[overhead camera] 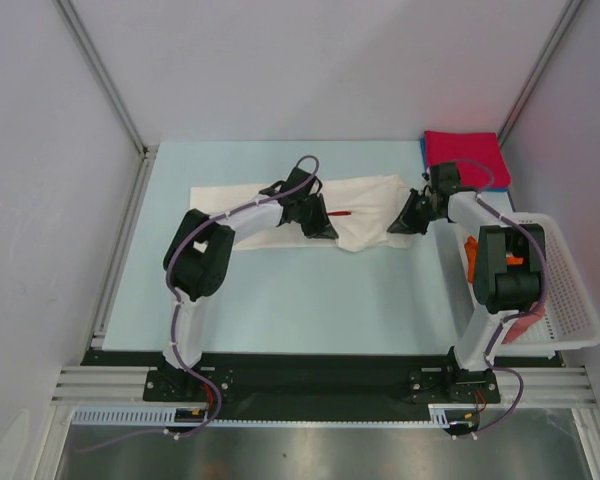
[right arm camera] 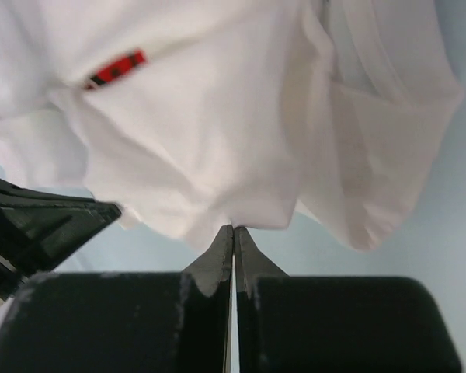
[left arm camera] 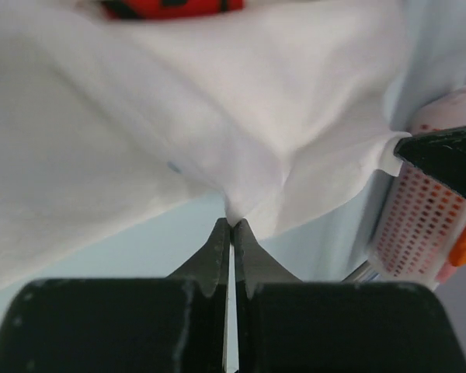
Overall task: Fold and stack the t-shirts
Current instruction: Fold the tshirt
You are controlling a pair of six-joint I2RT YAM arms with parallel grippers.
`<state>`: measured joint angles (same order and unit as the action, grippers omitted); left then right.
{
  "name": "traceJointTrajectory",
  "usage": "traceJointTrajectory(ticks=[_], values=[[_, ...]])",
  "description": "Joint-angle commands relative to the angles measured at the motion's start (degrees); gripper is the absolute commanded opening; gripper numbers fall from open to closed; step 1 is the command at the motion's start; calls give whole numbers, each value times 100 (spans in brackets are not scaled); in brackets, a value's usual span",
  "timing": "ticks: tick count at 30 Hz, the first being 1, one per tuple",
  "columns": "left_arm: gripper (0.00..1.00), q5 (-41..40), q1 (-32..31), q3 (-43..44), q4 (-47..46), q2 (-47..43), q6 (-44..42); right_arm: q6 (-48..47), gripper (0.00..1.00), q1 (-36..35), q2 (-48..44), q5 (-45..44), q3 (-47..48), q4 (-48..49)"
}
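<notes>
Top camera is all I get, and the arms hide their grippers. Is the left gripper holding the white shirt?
Observer: Yes. In the left wrist view, the left gripper is shut and pinches an edge of the white t-shirt.
Operator: What about the other one?
Observer: The right wrist view shows the right gripper shut on an edge of the same shirt.
Operator: I only see a tiny red bit on the shirt. What is it?
Observer: It is a red print with black marks. Most of it is tucked into a fold of the cloth.
</notes>
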<state>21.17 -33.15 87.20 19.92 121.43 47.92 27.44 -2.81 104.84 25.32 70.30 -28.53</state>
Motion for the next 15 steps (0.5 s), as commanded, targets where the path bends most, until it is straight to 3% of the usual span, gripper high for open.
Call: traceJointTrajectory(ticks=[1,15], values=[[0,19,89,797,47,56,-82,95,0,105,-8,148,782,-196],[1,449,730,2134,-296,1145,727,95,0,237,1618,676,2900,-451]])
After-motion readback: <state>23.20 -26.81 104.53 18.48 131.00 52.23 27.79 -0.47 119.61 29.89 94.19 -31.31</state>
